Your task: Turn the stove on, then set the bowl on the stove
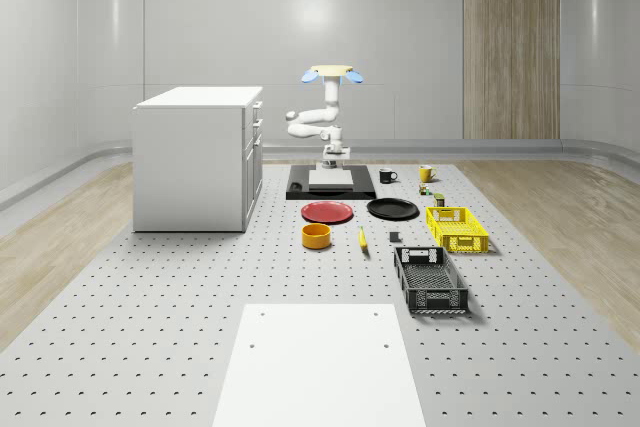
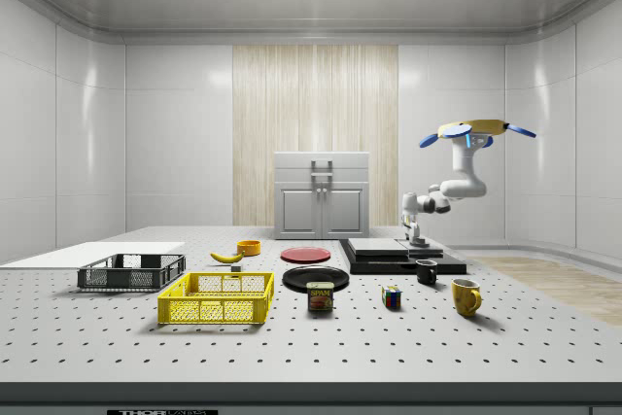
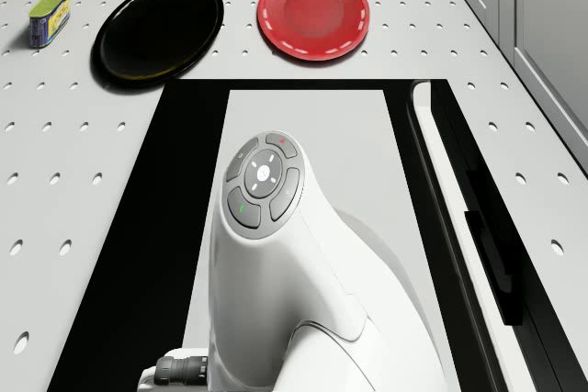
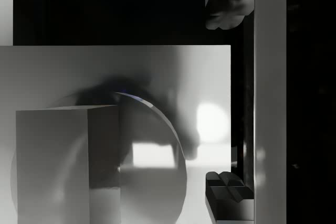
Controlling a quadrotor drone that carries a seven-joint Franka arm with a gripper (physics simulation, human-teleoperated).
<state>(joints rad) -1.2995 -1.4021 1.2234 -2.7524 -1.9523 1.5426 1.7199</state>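
the gripper (image 1: 332,159) hangs just over the far side of the stove (image 1: 330,183), with the drone (image 1: 334,74) hovering above and a little behind it. in the wrist view the two fingertips (image 4: 231,192) stand spread wide, holding nothing, close above the pale cooking plate and beside a raised strip along the stove's edge, which i take for the switch. my judgement: the switching step is in hand. to do it well, keep the drone steady and press or nudge that strip squarely with one finger, gently, so the stove does not slide.

the bowl (image 1: 316,236), orange, sits on the table nearer the whole-scene camera, well apart from the stove, beside a red plate (image 1: 327,212) and a banana (image 1: 362,239); it is not yet lifted.

the table (image 1: 150,297) is pale grey with rows of small holes. further back stand a white cabinet (image 1: 198,157), smooth grey walls and a wood panel (image 1: 510,42).
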